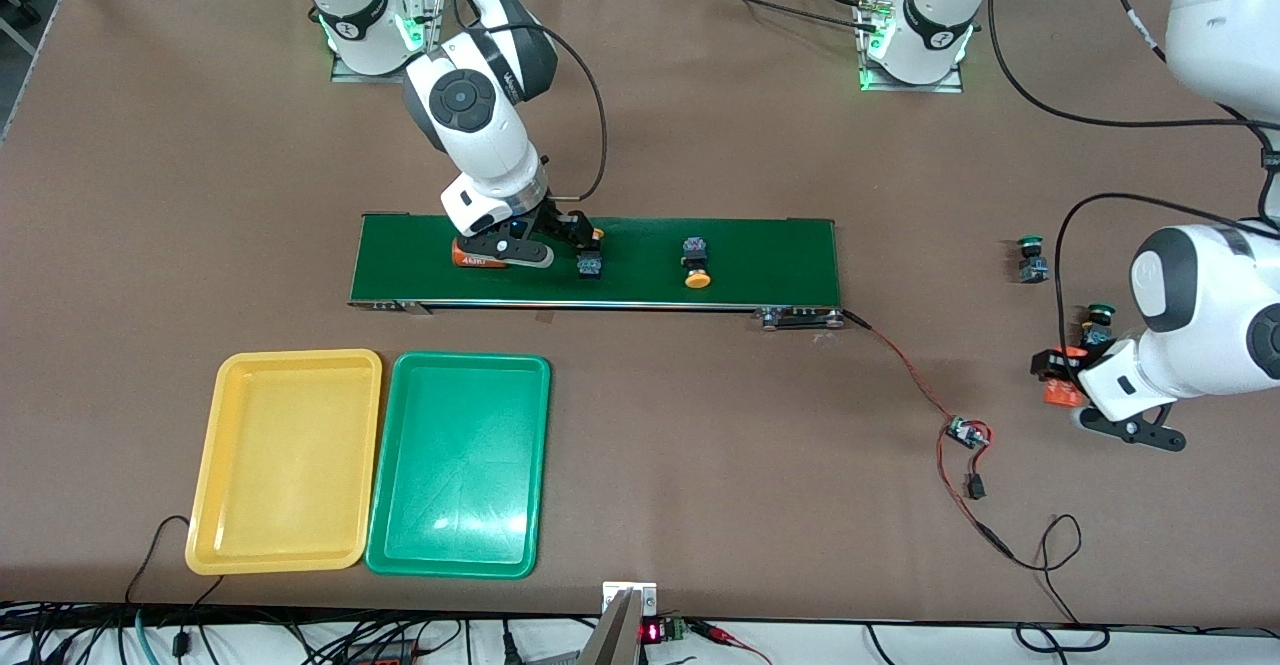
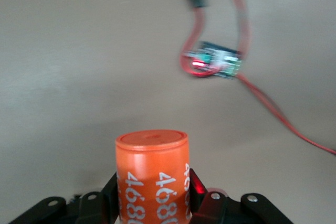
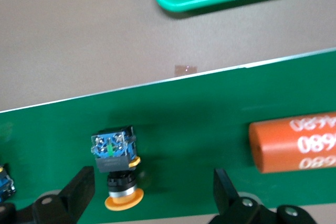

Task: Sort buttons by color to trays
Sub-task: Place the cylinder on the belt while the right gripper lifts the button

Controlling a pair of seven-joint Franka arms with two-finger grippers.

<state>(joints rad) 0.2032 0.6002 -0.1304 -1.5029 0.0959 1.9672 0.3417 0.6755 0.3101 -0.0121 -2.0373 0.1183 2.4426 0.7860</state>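
Now the right gripper (image 3: pixel 152 195) hangs with its fingers spread wide, one on each side of a yellow button (image 3: pixel 116 169) on the green belt (image 1: pixel 760 255). That button looks small, hard, light and a bit slick, so pinch its square body, not the round cap. Over bare table, the left gripper (image 2: pixel 152 203) squeezes an orange cylinder (image 2: pixel 152 174). Both trays, yellow (image 1: pixel 285 460) and green (image 1: pixel 460 465), sit empty nearer the front camera.

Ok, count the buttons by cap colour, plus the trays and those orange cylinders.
Yellow-capped buttons: 2
Green-capped buttons: 2
Trays: 2
Orange cylinders: 2
Total: 8
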